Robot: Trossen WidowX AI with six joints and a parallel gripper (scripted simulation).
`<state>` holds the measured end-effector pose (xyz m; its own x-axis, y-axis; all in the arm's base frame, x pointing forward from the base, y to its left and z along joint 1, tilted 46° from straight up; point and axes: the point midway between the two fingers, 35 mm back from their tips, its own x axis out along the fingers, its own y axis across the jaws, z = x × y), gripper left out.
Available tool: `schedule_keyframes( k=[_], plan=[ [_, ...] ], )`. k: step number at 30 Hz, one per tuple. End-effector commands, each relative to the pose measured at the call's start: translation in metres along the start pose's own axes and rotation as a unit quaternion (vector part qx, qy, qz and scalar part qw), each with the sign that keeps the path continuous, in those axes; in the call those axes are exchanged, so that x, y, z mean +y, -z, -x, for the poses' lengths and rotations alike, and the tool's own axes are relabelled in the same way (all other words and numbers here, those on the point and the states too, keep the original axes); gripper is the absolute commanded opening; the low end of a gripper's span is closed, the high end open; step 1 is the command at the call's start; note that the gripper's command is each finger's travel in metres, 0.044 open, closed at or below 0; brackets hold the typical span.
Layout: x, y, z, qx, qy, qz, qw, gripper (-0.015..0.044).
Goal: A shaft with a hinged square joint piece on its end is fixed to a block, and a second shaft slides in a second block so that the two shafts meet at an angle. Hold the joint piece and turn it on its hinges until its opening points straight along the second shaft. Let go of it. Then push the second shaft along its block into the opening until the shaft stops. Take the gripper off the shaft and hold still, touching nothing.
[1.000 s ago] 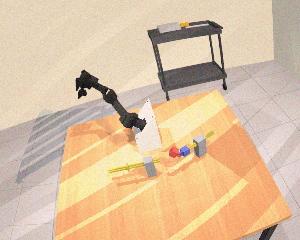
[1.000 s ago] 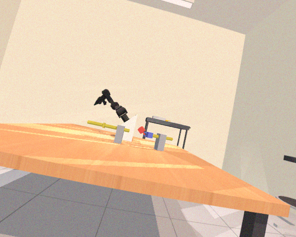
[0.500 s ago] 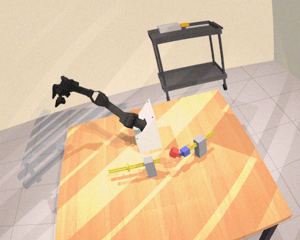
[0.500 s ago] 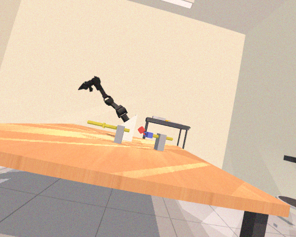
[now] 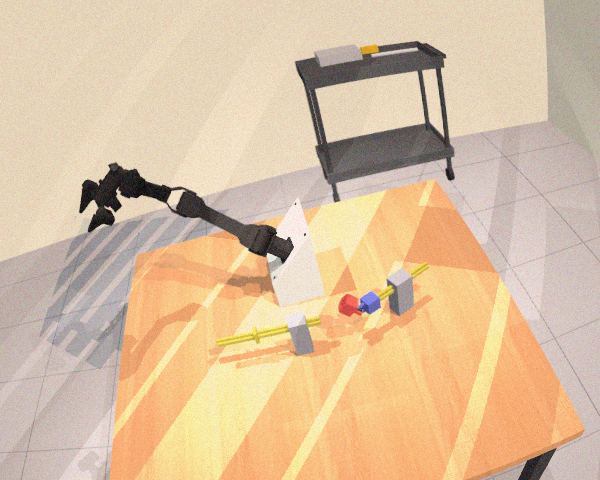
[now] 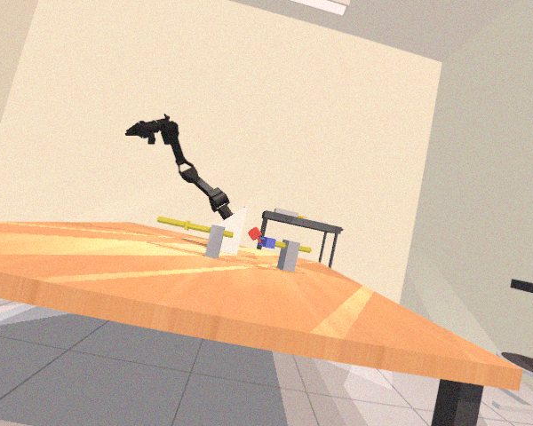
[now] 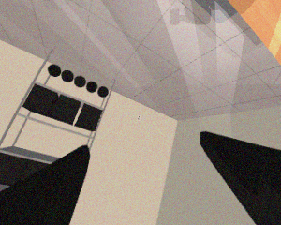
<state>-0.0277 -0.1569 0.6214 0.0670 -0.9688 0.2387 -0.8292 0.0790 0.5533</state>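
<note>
The red joint piece (image 5: pixel 348 305) (image 6: pixel 254 232) hangs on hinges from a blue piece (image 5: pixel 370 302) (image 6: pixel 268 241) on the end of the fixed yellow shaft (image 5: pixel 419 270) (image 6: pixel 305 248). That shaft runs through the right grey block (image 5: pixel 401 293) (image 6: pixel 289 256). The red piece looks tilted upward in the exterior view; its opening is too small to judge. The second yellow shaft (image 5: pixel 235 339) (image 6: pixel 172 221), with a collar, passes through the left grey block (image 5: pixel 301 334) (image 6: pixel 214 241). A gap separates its end from the red piece. My gripper (image 5: pixel 85 219) (image 6: pixel 127 133) (image 7: pixel 145 143) is open and empty, high and far left of both.
The wooden table (image 5: pixel 393 392) (image 6: pixel 211 297) carries both blocks. A white upright panel (image 5: pixel 303 273) (image 6: pixel 234 233) stands beside the arm's base, behind the gap between the blocks. A dark cart (image 5: pixel 383 149) (image 6: pixel 303 222) stands beyond the table. A shelf rack (image 7: pixel 61 123) shows in the wrist view.
</note>
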Motion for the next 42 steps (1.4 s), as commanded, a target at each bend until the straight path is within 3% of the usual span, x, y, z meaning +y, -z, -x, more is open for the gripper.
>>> schedule_keyframes(
  k=[1, 12, 22, 32, 42],
  plan=[
    [-0.039, 0.031, 0.01, 0.029, 0.014, -0.003, 0.999, 0.044],
    [-0.2, 0.103, 0.081, 0.113, 0.102, -0.01, 0.988, 0.044],
    [-0.349, 0.104, 0.179, 0.161, 0.204, -0.021, 0.965, 0.044],
    [-0.471, 0.032, 0.286, 0.175, 0.304, -0.025, 0.936, 0.044],
    [-0.543, -0.107, 0.365, 0.162, 0.382, -0.03, 0.909, 0.044]
  ],
)
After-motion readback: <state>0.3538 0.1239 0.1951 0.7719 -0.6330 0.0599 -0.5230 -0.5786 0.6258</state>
